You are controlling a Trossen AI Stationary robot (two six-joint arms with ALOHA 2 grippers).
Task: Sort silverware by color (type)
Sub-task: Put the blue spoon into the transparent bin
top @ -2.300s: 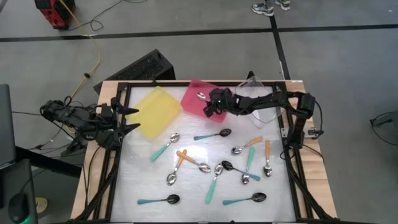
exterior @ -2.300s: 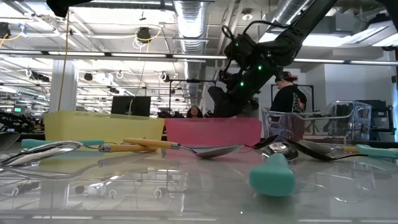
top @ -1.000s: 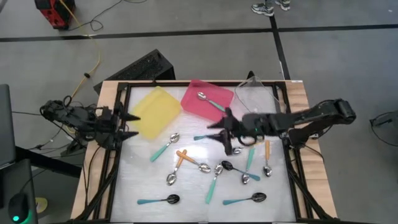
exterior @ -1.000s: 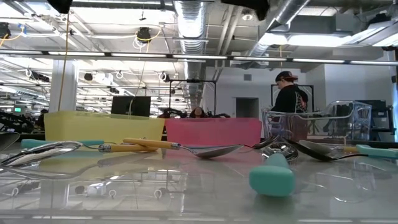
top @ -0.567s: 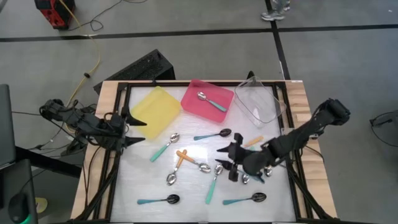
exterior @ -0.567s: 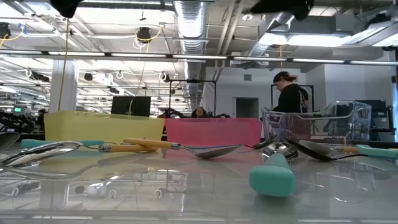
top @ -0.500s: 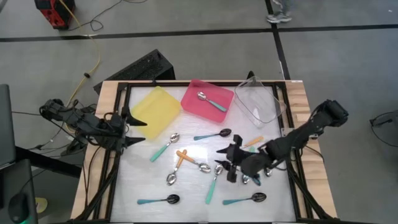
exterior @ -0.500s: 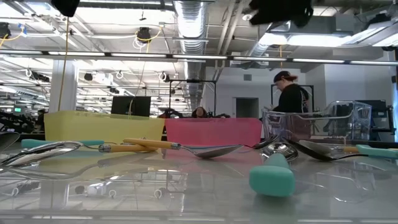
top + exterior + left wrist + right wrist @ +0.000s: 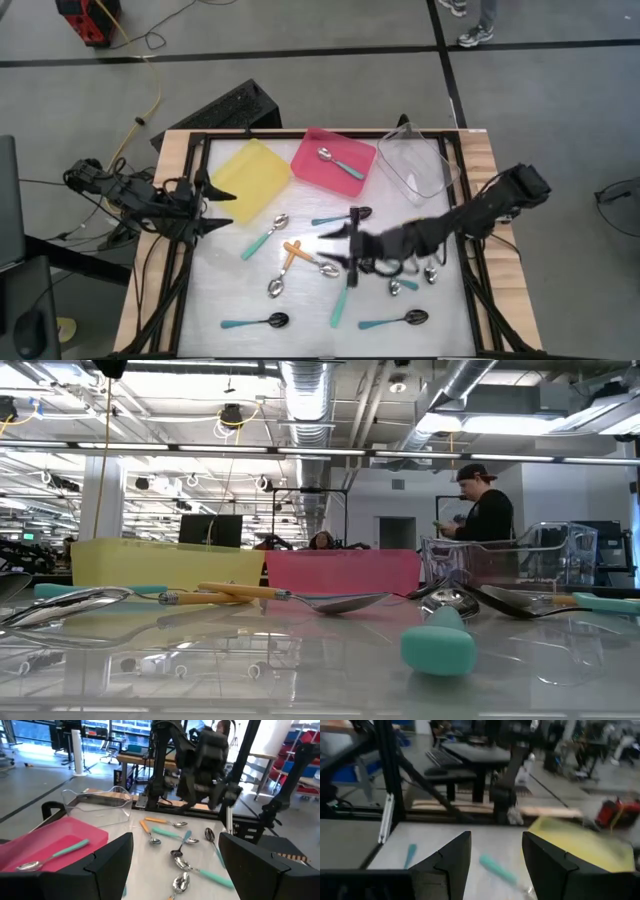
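Note:
Spoons with teal or orange handles lie flat and scattered on the white table top. One teal spoon lies in the pink tray. My right gripper is open and hovers above the table's middle, pointing toward the left edge, over an orange-handled spoon and a silver-bowled spoon. Its wrist view shows the open fingers over a teal handle. It is out of the low view. My left gripper waits open by the yellow tray; in its wrist view it faces the spoons.
A clear tray stands at the far right corner, beside the pink one. A black frame rims the table. More spoons lie near the near edge. A person stands in the room behind.
My right gripper has swung from the pink tray toward the near edge, then toward the left edge, and stayed open. It has left the top of the low view. No spoon has moved.

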